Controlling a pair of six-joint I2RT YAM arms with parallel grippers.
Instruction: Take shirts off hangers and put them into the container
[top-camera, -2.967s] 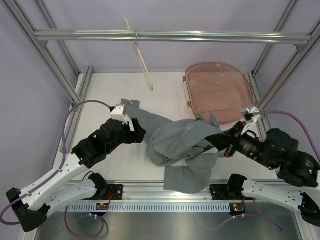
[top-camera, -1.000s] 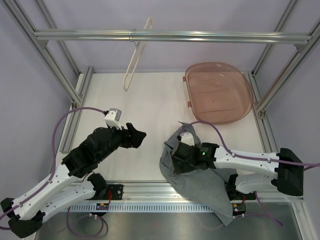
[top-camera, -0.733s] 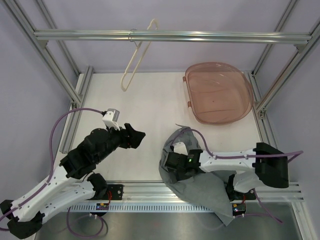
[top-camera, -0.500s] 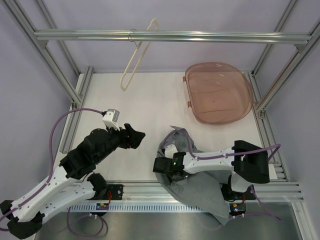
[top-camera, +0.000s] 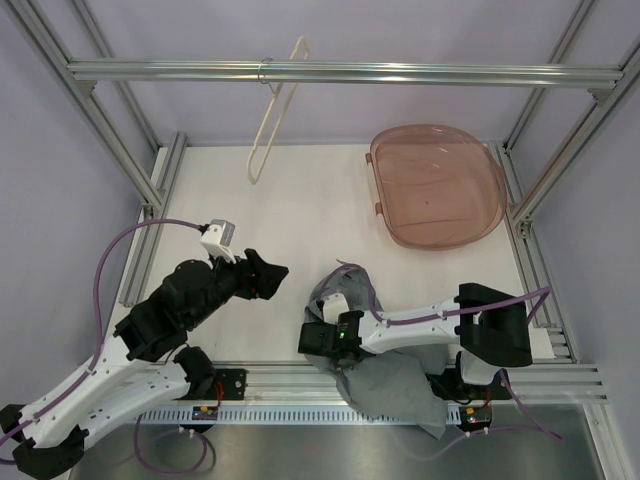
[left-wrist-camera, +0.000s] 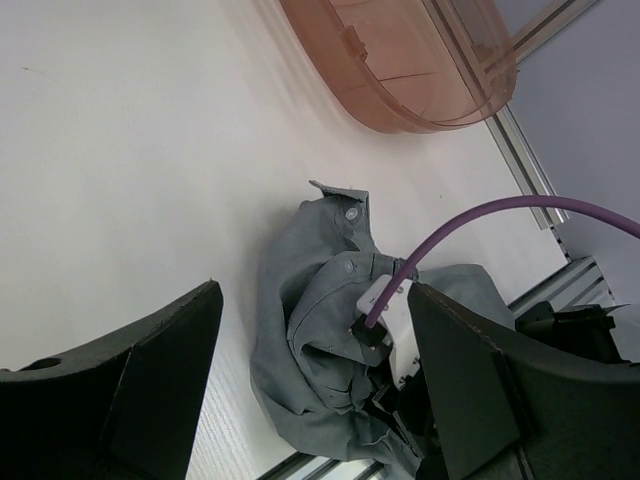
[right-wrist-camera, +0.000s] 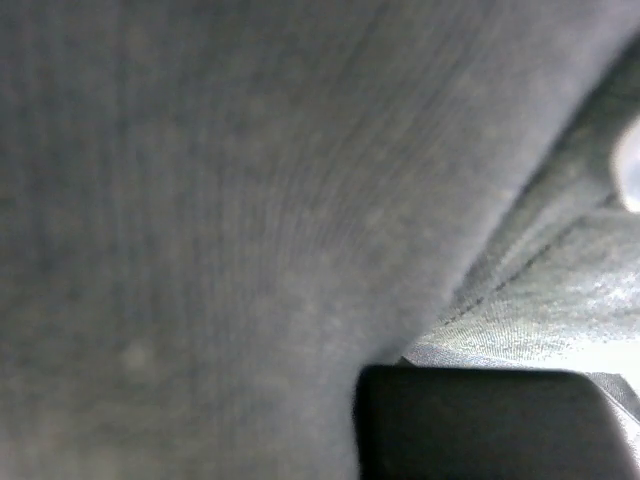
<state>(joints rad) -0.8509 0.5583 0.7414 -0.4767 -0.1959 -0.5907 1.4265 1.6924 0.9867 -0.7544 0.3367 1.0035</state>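
Gathering the shirt (top-camera: 385, 375) is judged the step in hand. It lies crumpled, well apart from the container (top-camera: 374, 175), nearward and left of that tub. The right gripper (top-camera: 322, 338) is buried in the cloth, and whether it is closed cannot be told. A thick fold should be secured before lifting, so that trailing sleeves are carried over the container's rim. The left gripper (top-camera: 272, 280), farther left of the container, is held open and empty.

Left arm (top-camera: 190, 295), right arm (top-camera: 420, 325): white links, black joints, purple cables (left-wrist-camera: 520, 201).
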